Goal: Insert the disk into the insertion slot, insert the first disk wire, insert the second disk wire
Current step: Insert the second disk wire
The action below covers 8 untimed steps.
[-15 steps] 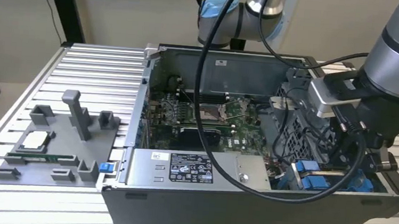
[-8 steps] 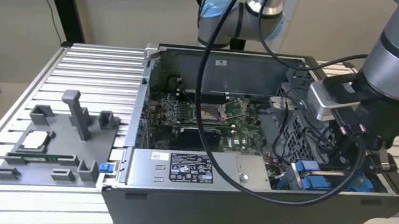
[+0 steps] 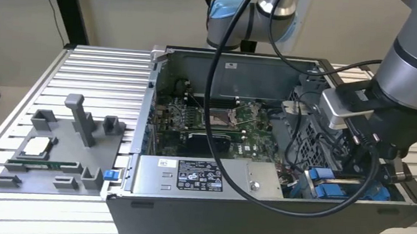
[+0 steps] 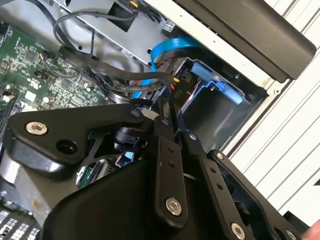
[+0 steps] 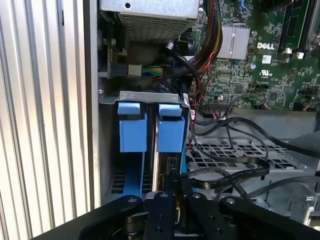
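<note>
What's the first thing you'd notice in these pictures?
The open computer case on the slatted table, with its green circuit board showing inside. Next, the bright blue disk frame standing in the grey insertion slot at the case's corner, with the black gripper right over it.

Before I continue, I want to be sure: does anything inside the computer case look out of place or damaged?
Nothing looks damaged. The gripper is down by the blue-framed disk in the insertion slot. Black cables lie loosely over the perforated metal beside it.
</note>
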Tool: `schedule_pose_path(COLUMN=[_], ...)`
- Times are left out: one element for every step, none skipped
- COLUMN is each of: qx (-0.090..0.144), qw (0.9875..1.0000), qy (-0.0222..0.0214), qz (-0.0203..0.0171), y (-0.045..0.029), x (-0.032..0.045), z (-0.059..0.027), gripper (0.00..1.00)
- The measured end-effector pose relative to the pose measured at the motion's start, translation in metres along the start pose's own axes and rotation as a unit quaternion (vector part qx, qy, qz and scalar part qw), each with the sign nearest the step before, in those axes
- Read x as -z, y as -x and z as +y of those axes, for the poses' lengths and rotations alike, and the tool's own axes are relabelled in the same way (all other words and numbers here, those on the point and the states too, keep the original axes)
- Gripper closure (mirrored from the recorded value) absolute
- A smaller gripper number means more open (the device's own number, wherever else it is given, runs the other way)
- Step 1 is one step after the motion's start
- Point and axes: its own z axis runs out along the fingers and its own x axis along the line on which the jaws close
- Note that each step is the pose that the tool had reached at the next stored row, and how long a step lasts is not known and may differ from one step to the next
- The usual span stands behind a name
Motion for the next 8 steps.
schedule_pose_path(qx=[0.000,0.000,0.000,0.000,0.000,0.000,0.000,0.000], qw=[1.0000,1.0000,1.0000,1.0000,1.0000,1.0000,1.0000,1.0000], qy=[0.0000,0.0000,0.0000,0.0000,0.0000,-0.0001,0.0000,0.0000], qz=[0.0001,0.0002,0.0002,0.0001,-0.0002,-0.0005,-0.0004,-0.0003], y=[-0.0001,-0.0001,-0.0001,-0.0002,-0.0002,-0.0001,0.0002,0.0006], x=[-0.0007,-0.0013,-0.0014,-0.0015,-0.0017,-0.0008,0.0015,0.0049], z=[0.0001,0.0003,0.0003,0.0003,0.0004,0.0001,-0.0003,-0.0009], gripper=[1.00,1.00,1.00,1.00,0.00,0.00,0.00,0.00])
